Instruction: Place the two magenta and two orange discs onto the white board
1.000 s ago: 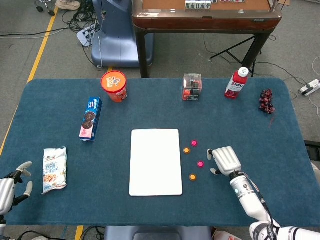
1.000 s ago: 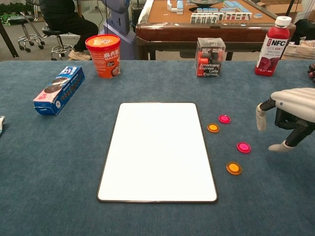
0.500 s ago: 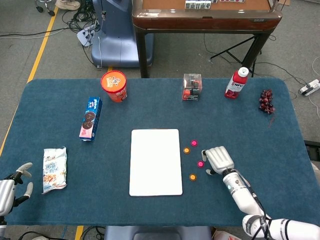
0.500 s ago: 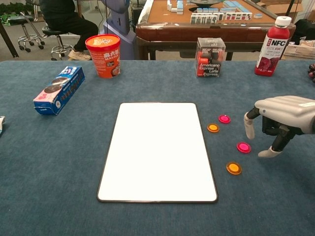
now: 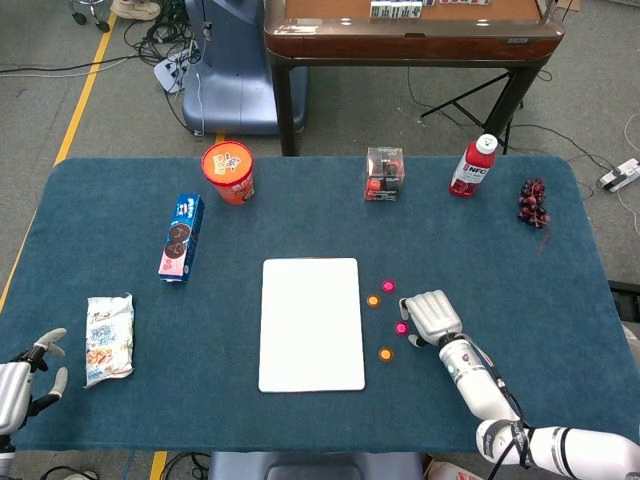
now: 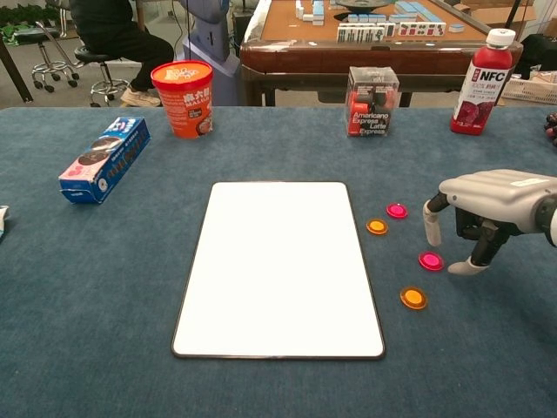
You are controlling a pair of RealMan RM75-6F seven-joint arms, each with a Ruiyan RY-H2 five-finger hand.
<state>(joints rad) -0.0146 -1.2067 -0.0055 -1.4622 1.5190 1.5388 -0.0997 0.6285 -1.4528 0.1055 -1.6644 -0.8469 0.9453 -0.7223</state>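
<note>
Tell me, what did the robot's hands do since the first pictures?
The right hand slid left across the table toward the nearer magenta disc, and now hovers right beside it with fingers apart, holding nothing. All four discs, the white board and the left hand stayed where they were.

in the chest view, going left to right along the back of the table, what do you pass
blue cookie box → orange cup → clear Americano box → red NFC bottle
</note>
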